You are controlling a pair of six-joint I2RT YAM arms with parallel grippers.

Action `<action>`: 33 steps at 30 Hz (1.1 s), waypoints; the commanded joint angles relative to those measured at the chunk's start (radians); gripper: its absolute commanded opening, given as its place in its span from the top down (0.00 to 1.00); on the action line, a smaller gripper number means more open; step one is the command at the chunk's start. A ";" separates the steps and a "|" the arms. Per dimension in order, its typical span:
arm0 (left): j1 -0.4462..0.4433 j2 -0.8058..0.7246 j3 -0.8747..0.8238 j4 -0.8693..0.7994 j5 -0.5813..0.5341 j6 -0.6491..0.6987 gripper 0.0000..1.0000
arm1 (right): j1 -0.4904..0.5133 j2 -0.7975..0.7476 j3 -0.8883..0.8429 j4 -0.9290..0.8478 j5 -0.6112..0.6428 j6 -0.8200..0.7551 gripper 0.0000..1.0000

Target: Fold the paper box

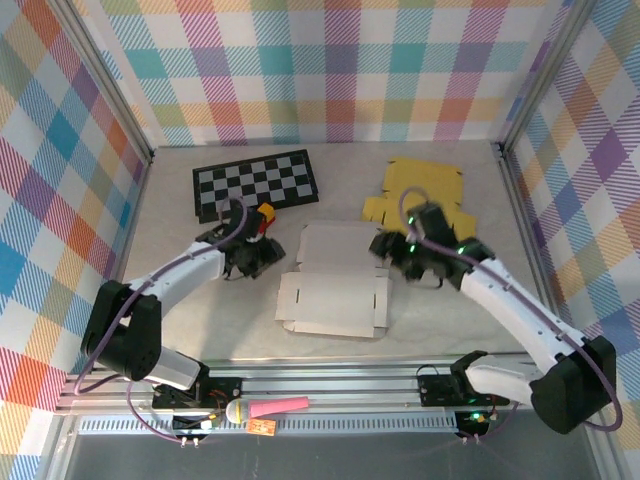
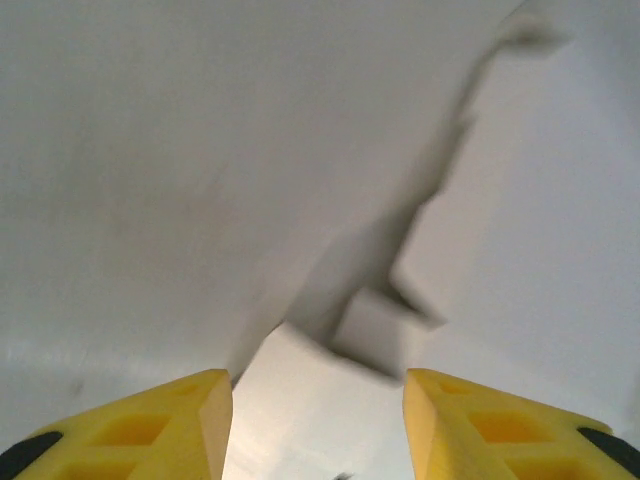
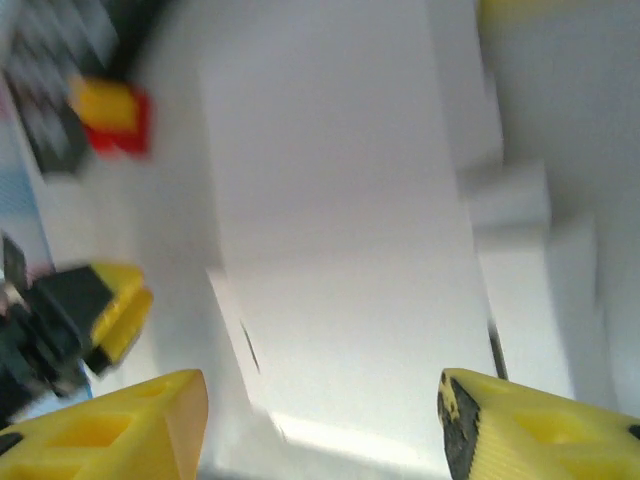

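Overhead, the paper box [image 1: 335, 280] is seen lying flat and unfolded in the middle of the tabletop [image 1: 240, 325], its flaps spread out. The left tool [image 1: 250, 258] is held low just beside the box's left edge, and the right tool [image 1: 395, 255] just beside its upper right corner. Neither touches the card. A checkerboard [image 1: 257, 183] is laid behind the box to the left and a yellow cardboard blank [image 1: 420, 192] behind it to the right. A small red and yellow block [image 1: 264, 213] is placed between the checkerboard and the left tool.

Through the left wrist camera, two yellow fingers [image 2: 170, 420] are shown standing apart, with nothing clamped between them. A notched edge of the white box is seen, blurred, just ahead of them.

Through the right wrist camera, the right tool's fingers [image 3: 130, 420] are likewise shown spread wide, nothing gripped, and the box's white panel is seen beyond the gap. Across the box, the left tool and the red and yellow block are made out, blurred.
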 commanded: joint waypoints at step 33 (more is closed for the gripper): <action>-0.101 0.152 -0.053 0.153 0.129 -0.070 0.64 | 0.341 -0.095 -0.549 0.548 0.049 0.792 0.33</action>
